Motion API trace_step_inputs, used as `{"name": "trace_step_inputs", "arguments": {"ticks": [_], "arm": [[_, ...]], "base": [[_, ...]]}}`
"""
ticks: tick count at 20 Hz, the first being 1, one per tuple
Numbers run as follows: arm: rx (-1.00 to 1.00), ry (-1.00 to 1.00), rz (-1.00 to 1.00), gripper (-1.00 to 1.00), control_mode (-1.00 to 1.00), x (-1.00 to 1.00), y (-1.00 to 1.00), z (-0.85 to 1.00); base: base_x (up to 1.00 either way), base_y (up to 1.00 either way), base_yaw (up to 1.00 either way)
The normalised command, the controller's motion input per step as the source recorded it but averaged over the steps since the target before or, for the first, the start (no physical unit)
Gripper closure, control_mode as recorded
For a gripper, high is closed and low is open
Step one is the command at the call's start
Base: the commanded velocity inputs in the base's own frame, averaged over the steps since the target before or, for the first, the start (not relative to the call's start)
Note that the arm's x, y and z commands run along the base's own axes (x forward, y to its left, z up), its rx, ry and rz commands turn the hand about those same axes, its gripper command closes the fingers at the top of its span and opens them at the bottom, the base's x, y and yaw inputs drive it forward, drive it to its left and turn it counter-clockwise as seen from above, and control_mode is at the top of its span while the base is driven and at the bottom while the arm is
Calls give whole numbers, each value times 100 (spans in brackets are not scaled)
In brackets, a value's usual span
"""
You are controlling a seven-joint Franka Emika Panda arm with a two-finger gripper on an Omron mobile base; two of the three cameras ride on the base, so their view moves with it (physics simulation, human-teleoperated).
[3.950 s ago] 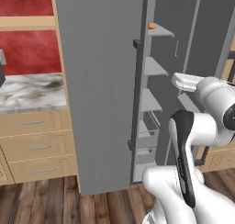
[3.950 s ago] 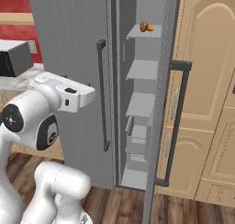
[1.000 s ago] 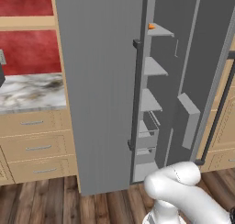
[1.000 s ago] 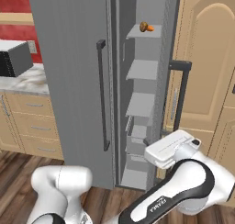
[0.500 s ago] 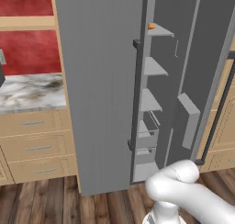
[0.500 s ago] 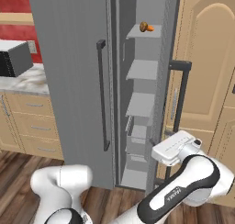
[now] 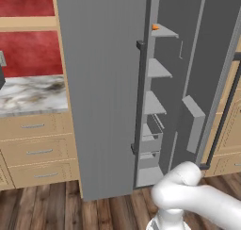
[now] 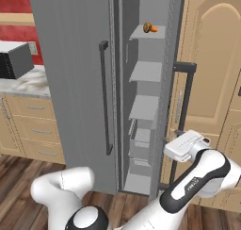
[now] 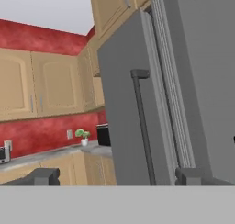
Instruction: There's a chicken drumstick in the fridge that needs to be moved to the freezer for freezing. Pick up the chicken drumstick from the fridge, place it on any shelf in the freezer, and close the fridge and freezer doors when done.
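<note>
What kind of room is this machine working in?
A home kitchen, computer-rendered by the look of it. A tall grey fridge-freezer stands with one door ajar, wooden cabinets sit under a marble counter, and the wall behind is red.

The fridge door (image 7: 103,83) looks like matt, faintly brushed grey metal. Left of it, the counter (image 7: 28,94) is veined polished stone over smooth pale wood drawers (image 7: 37,151). Below it, the floor (image 7: 42,210) is dark wood planks.

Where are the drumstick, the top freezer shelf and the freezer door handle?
drumstick (image 8: 150,28): right base view, its brown middle.
top freezer shelf (image 8: 143,34): right base view, front of slab.
freezer door handle (image 8: 181,112): right base view, mid-bar.
</note>
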Motion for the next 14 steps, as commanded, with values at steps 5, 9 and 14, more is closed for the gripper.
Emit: {"name": "trace_step_inputs", "arguments": {"ticks": [5, 9, 14], "arm": [[0, 2, 4, -100, -100, 52, -26, -29], [0, 5, 3, -100, -100, 66, -21, -29], [0, 6, 3, -100, -100, 68, -26, -29]], "base": [[0, 0, 0], [0, 0, 0], [0, 0, 0]]}}
